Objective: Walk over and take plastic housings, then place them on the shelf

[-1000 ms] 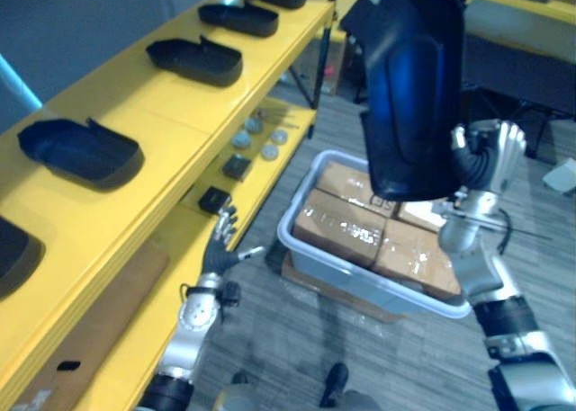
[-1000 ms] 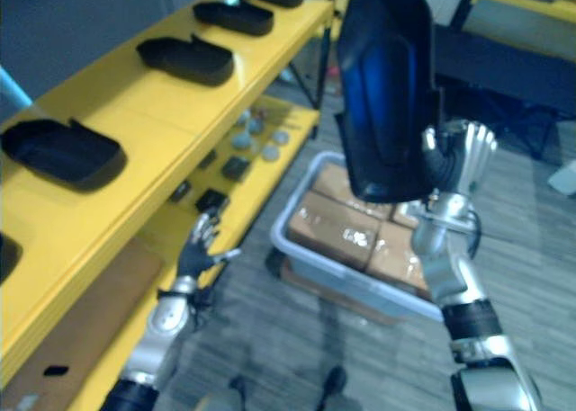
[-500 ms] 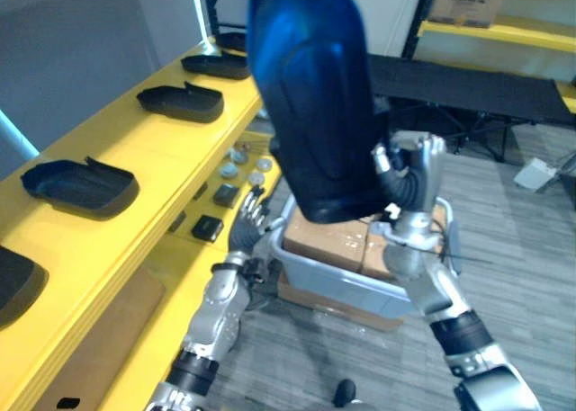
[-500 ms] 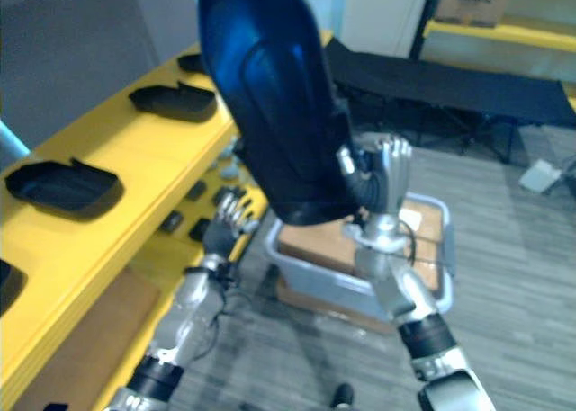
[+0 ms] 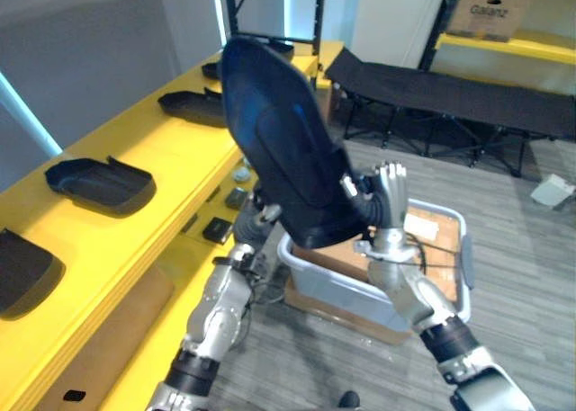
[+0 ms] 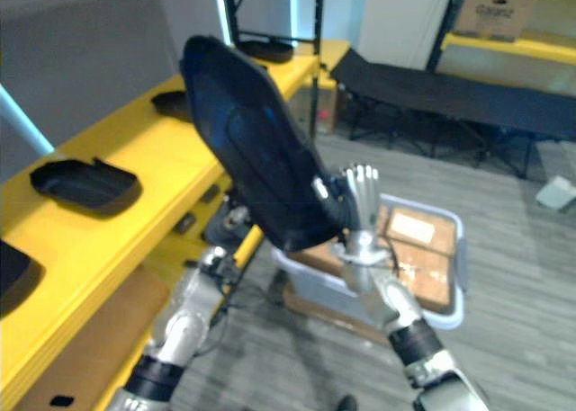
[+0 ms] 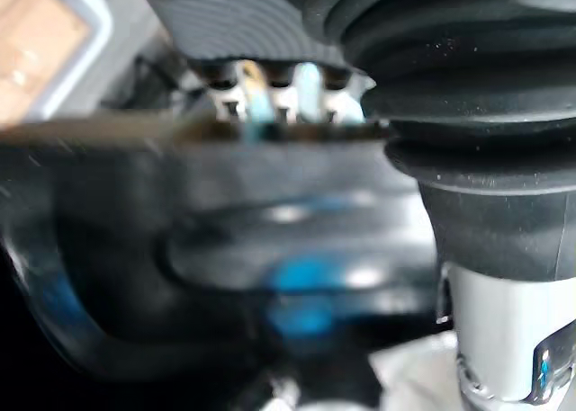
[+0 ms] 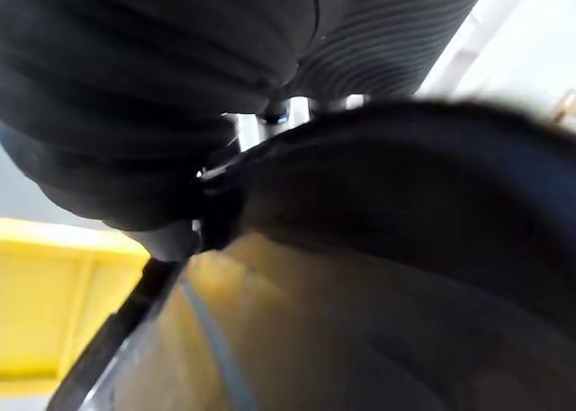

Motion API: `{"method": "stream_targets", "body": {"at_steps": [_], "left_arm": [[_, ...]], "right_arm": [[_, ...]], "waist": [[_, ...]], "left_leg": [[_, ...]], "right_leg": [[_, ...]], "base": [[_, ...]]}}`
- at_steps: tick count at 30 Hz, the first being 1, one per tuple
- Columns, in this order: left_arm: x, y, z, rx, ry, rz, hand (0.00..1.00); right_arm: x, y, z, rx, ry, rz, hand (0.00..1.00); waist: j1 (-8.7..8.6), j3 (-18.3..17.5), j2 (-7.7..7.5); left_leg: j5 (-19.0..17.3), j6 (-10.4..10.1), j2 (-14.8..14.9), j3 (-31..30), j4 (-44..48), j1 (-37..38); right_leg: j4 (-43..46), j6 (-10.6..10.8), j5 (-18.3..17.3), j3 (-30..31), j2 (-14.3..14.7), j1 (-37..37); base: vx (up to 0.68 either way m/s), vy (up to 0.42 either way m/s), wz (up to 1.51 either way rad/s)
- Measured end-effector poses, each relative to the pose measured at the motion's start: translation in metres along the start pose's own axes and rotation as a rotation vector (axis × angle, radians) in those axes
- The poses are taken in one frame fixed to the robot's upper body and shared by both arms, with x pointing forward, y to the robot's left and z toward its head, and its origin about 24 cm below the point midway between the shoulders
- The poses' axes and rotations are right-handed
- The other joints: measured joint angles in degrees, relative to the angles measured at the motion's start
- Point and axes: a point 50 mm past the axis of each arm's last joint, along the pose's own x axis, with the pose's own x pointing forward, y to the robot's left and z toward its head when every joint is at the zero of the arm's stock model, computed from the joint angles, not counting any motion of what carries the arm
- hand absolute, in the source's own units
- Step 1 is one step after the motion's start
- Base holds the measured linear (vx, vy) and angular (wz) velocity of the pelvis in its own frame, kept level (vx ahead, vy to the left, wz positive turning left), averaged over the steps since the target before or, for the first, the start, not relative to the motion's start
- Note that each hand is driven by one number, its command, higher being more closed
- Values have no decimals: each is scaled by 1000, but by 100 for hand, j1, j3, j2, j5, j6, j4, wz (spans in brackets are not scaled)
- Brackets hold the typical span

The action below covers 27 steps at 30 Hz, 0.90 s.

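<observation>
Since the raised housing [image 5: 288, 150] hides most of the left hand [image 5: 254, 227], its grip cannot be told. The right hand [image 5: 389, 193] props the housing's lower end, fingers straight and upright. Five more housings [image 6: 85, 182] line the yellow shelf [image 5: 171, 150], the nearest cut off.

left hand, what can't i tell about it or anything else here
Left hand: its hold is hidden behind the plastic housing in the eye views and blurred in its wrist view.
Grey bin: partly covered by the housing and right hand.
Small parts on the lower shelf: too small to identify.
</observation>
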Motion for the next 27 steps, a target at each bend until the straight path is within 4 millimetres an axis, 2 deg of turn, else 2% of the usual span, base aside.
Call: {"method": "stream_targets", "body": {"at_steps": [7,14,23,24,27], "left_arm": [[-10,0,1,-3,25,-5,0],[-12,1,-5,179,83,32,0],[-22,15,-13,249,128,184,0],[-22,17,-13,250,127,203,100],[-24,25,-15,244,132,253,100]], "right_arm": [[-4,6,-2,-3,26,29,100],[-12,19,0,78,102,54,100],[-17,34,19,176,111,73,100],[-18,37,23,195,106,78,100],[-21,41,32,233,87,96,100]], "waist": [[35,-62,74],[93,-121,89],[183,-122,88],[182,-123,86],[178,-204,81]], "left_leg": [[0,-1,7,-25,4,-16],[-1,-4,12,-74,58,-95],[1,-10,21,-102,94,-117],[2,-11,24,-106,94,-121],[2,-14,31,-106,94,-160]], "right_leg": [[-40,-21,-22,-34,7,-3],[-40,-25,-22,-125,9,-8],[-43,-98,-80,-165,16,-4],[-43,-99,-81,-167,19,-8],[-43,-97,-84,-167,26,-52]], "base": [[-6,4,0],[-11,25,5],[-3,3,0],[0,0,0],[0,0,0]]}}
